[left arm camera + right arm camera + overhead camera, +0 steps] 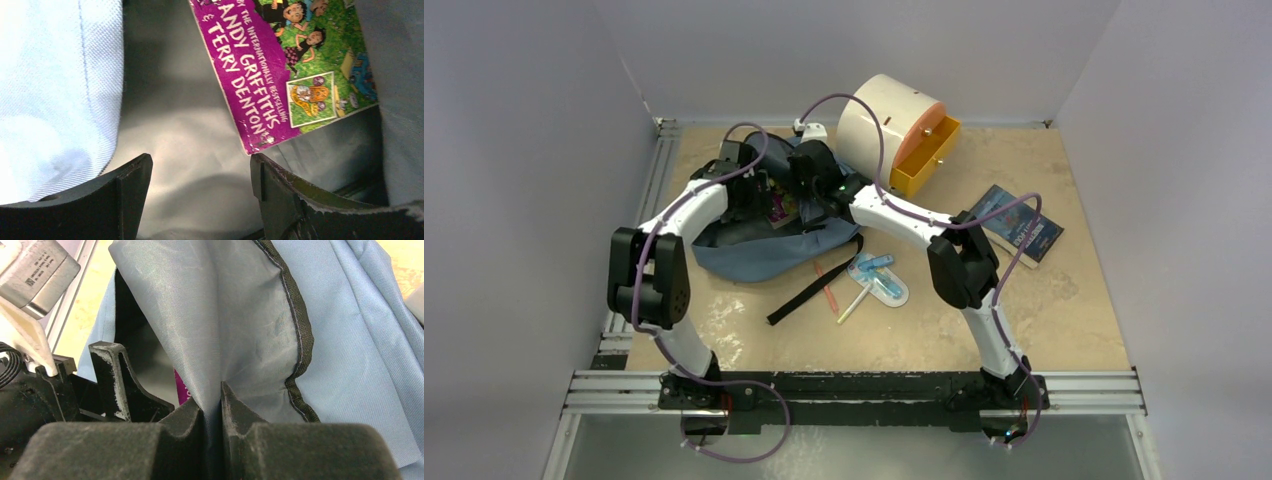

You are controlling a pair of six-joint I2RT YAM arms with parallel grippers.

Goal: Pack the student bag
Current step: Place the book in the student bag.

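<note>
Position: student bag (pixel 754 255) at far-left of table (pixel 1064 320), close to left rail, cream cabinet (pixel 884 120) just to its right. Right gripper (pixel 212 396) pinches bag's grey lining beside black-bound rim, fabric raised. Left gripper (pixel 200 162) spread wide inside opening, holding nothing. Purple book (pixel 280 65) corner near its right finger; bare lining between book edge and blue side wall.

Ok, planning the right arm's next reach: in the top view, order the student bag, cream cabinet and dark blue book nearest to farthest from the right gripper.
1. student bag: pinched in the right gripper, back left.
2. cream cabinet: to its right, back centre.
3. dark blue book: far out on the right.
</note>
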